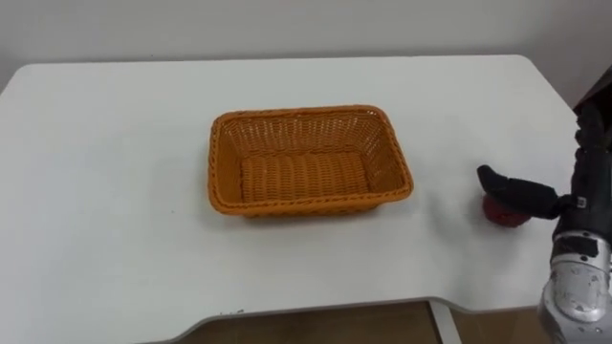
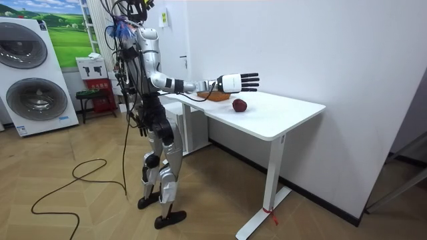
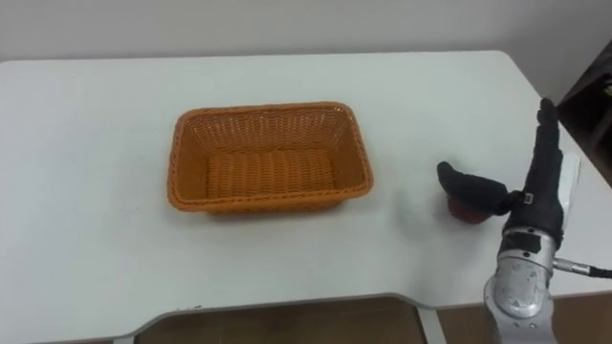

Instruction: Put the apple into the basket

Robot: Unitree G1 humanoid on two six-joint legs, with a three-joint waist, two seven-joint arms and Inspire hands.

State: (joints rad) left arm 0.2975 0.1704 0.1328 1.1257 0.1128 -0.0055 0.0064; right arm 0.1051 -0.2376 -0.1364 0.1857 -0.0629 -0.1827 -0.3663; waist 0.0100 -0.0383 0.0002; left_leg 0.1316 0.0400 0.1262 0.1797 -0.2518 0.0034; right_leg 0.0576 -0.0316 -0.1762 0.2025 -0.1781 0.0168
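Closest in, by the front right corner of the white rectangular bench (image 3: 96, 143): right robot hand (image 3: 531, 196), black-fingered on a silver wrist, arm over the front edge. Spread wide, with straight fingers pointing toward the far edge and thumb stuck out sideways toward the left edge. Pinching nothing, touching nothing. From the room view, held level in the air above the bench top, clear of everything on it.

Just under that thumb: small round dark red apple (image 3: 466, 212), resting on the bench near the right edge, somewhat nearer the front edge than the far one. Partly covered by the thumb in the eye views, so stem direction impossible to make out. Round enough to have no long axis worth aligning to.

Midway along the bench, well apart from the apple and to its left: orange rectangular woven wicker basket (image 3: 268, 204), empty, long side parallel to the front edge.

Judged from this: pick not yet made. Lies below and a little left of the palm, on the thumb side, so probably calls for a short shift leftward, then a straight drop before closing round the fruit. Plainly work for the right side, being directly above. Afterwards, likely a carry leftward along the bench to the basket, presumably the placing spot.
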